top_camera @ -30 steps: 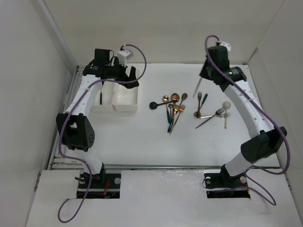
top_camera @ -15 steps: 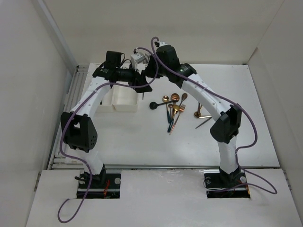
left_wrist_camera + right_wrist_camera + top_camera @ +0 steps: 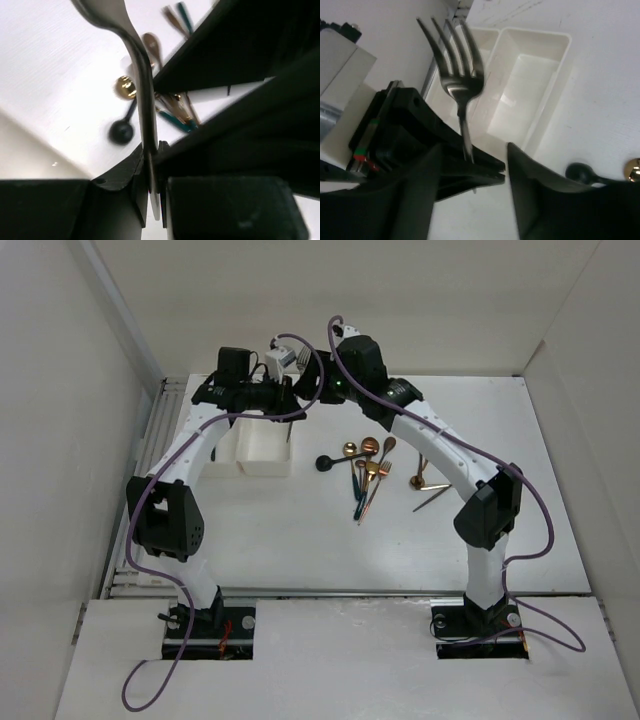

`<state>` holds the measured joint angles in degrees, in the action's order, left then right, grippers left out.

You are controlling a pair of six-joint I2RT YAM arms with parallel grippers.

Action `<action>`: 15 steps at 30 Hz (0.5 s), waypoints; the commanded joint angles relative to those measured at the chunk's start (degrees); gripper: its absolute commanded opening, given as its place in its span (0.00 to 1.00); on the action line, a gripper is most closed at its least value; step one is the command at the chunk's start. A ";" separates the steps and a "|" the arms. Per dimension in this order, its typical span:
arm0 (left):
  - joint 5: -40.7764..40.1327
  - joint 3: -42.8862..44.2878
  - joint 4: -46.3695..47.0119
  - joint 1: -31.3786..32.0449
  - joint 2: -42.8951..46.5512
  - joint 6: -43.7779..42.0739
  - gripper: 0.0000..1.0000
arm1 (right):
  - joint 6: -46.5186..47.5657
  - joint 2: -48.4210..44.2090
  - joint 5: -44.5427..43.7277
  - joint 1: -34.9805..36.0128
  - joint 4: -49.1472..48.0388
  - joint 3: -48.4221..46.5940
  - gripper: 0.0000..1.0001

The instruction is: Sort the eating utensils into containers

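A silver fork (image 3: 460,75) hangs tines-up over the two joined white containers (image 3: 262,455). My left gripper (image 3: 152,150) is shut on its handle. In the top view the fork (image 3: 289,432) shows as a thin line under that left gripper (image 3: 290,412). My right gripper (image 3: 472,155) is open, its fingers standing either side of the left jaws and off the fork. From above, the right gripper (image 3: 312,395) sits close against the left one. Several other utensils (image 3: 365,468) lie in a loose pile on the table.
More utensils (image 3: 425,482) lie to the right of the pile. A black spoon (image 3: 121,132) and a gold spoon (image 3: 125,86) lie nearest the containers (image 3: 530,85). White walls enclose the table at the back and both sides.
The right arm swung from the far right across to the containers with the fork. My left gripper closed on the fork's handle, and the right gripper opened off it.
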<state>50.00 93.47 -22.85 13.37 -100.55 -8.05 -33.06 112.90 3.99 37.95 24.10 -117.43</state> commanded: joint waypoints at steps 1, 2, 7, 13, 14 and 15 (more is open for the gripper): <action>-10.94 1.36 2.81 -2.55 1.32 2.78 0.00 | -0.60 -2.42 3.75 -2.43 -0.46 -0.26 0.67; -15.06 1.88 1.94 -3.51 1.32 2.78 0.00 | -0.60 -2.42 2.70 -3.23 2.50 -0.26 0.73; -45.26 3.56 0.70 -9.66 -1.91 -0.72 0.00 | -3.41 -11.37 -9.07 -8.59 9.03 9.65 0.92; -52.72 2.42 -0.44 -13.80 -6.49 -5.12 0.00 | -10.96 -21.83 -17.61 -17.55 16.60 31.26 0.94; -53.42 1.72 -0.44 -13.80 -7.63 -5.74 0.00 | -11.67 -22.80 -17.61 -18.52 17.12 34.25 0.94; -53.43 1.02 0.08 -13.80 -8.25 -6.27 0.00 | -12.29 -23.60 -17.61 -20.18 17.12 39.76 0.92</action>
<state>2.28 95.33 -22.98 -1.21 -108.55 -11.20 -41.23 90.76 -10.24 18.96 36.67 -83.99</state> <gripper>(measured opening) 0.072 0.927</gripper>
